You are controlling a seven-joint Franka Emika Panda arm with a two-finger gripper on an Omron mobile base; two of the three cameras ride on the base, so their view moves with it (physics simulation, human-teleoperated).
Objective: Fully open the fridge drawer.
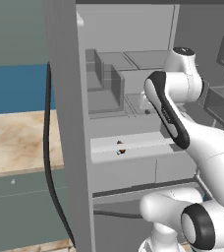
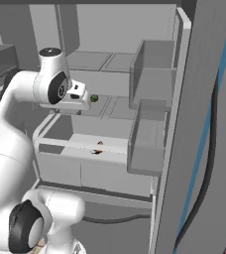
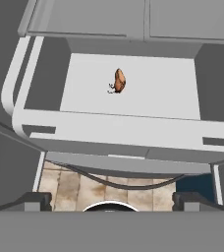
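I see the fridge drawer (image 3: pixel 133 130) pulled out from the fridge (image 1: pixel 67 123), below its grey shelves (image 2: pixel 110 62); a small brown speck (image 3: pixel 119 80) lies on its whitish floor; my jaws hang above the drawer's front rim, spread wide, holding nothing; a black door handle runs down the fridge's side.

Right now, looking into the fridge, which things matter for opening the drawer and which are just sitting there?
For the job:
- wide light-grey fridge drawer, whitish floor
- tall grey fridge
- gripper over the drawer's front, fingers apart

Just there:
- small brown-orange scrap on the drawer floor
- flat grey shelves
- darker grey door bins
- black door handle
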